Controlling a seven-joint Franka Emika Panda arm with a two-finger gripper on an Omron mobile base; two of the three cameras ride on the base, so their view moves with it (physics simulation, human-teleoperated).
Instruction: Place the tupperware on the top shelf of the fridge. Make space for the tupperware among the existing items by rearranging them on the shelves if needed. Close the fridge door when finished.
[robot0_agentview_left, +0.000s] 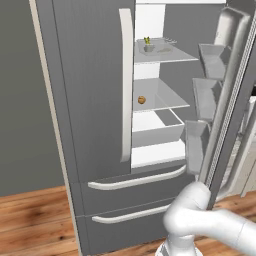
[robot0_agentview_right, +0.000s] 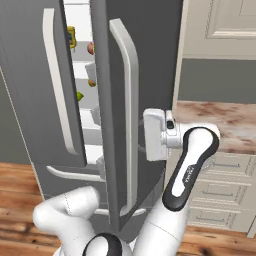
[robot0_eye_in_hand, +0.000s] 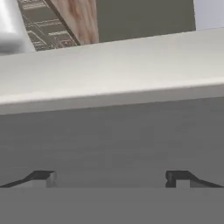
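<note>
The arm is bent at the elbow, its claw (robot0_eye_in_hand: 111, 178) held with jaws wide apart, empty, close against the open fridge (robot0_agentview_right: 107, 100) door's outer face

The fridge (robot0_agentview_left: 95, 100) is dark grey with pale handles and a white interior. Its shelves (robot0_agentview_left: 165, 97) are light grey; the floor (robot0_agentview_left: 35, 220) shows reddish wood grain.

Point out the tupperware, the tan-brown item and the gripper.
tupperware (robot0_agentview_left: 149, 48): left base view, front wall of tub.
tan-brown item (robot0_agentview_left: 142, 100): left base view, its middle.
gripper (robot0_eye_in_hand: 109, 179): hand view, midway between the open fingertips.
</note>
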